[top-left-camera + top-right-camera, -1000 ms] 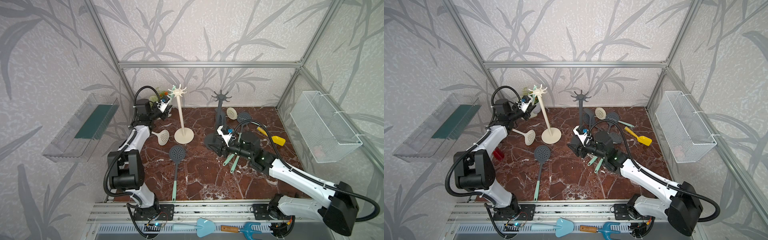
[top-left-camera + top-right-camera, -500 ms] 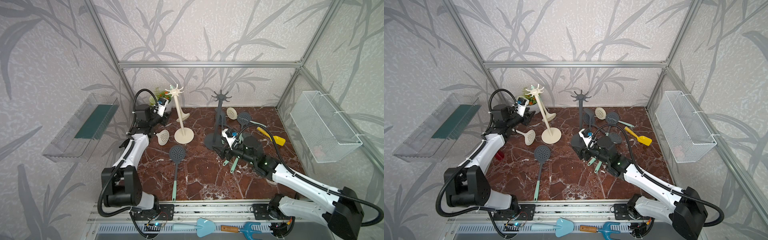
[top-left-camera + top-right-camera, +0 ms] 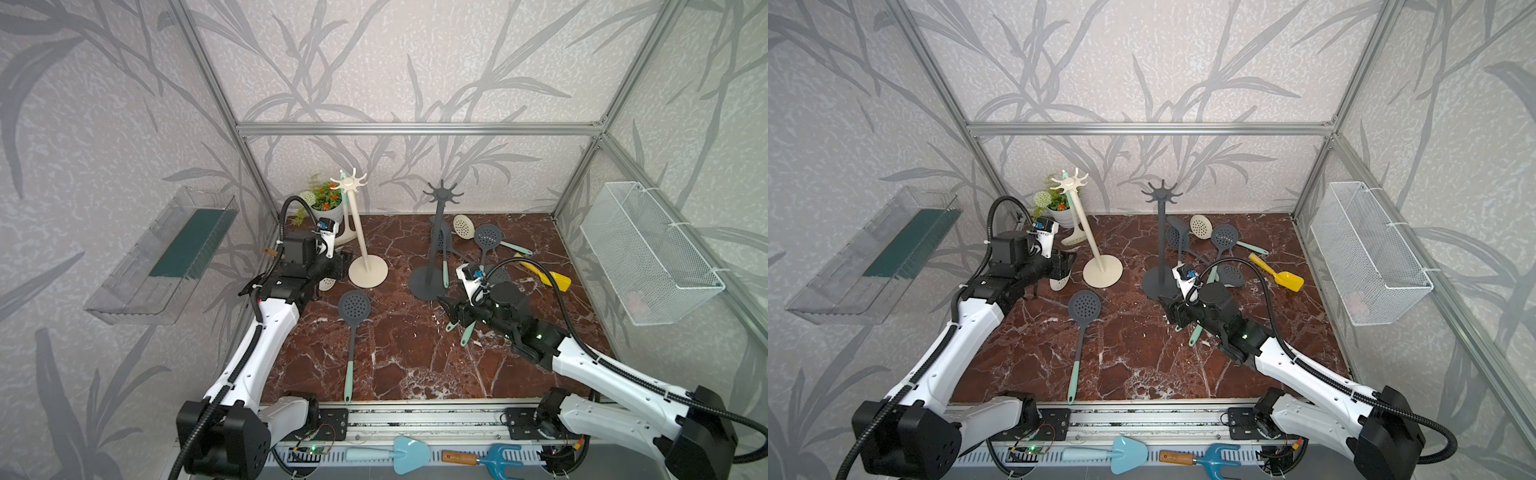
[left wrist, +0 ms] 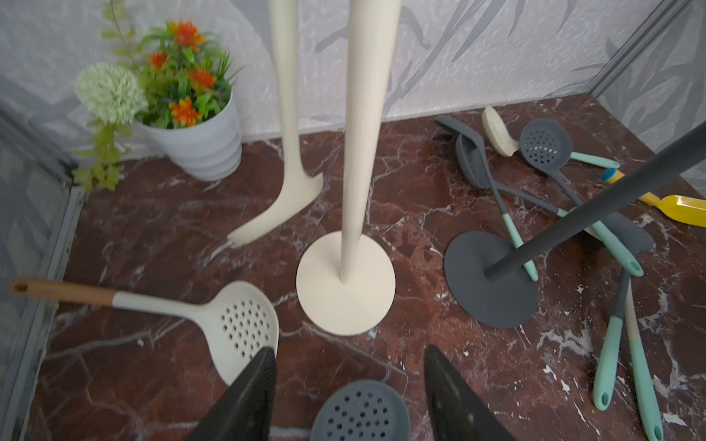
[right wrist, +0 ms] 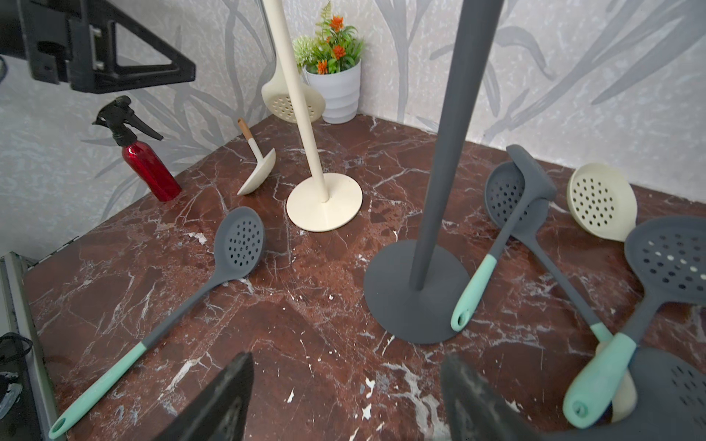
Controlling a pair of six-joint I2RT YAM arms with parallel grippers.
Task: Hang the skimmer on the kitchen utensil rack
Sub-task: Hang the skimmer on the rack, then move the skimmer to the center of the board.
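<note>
Counter [image 3: 399, 353]: cream rack [image 4: 361, 152] stands far left, with the cream skimmer [image 4: 284, 114] hanging from its top beside the pole. Left end effector [image 4: 349, 382] is just near of the rack's base, jaws apart, holding nothing. Right end effector [image 5: 344, 401] is near the grey rack [image 5: 447, 152], jaws apart, holding nothing.

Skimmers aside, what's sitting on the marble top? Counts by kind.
Utensil racks: 2 (cream rack, dark grey rack)
Potted plant: 1
Red spray bottle: 1
Yellow scoop: 1
Total: 5
</note>
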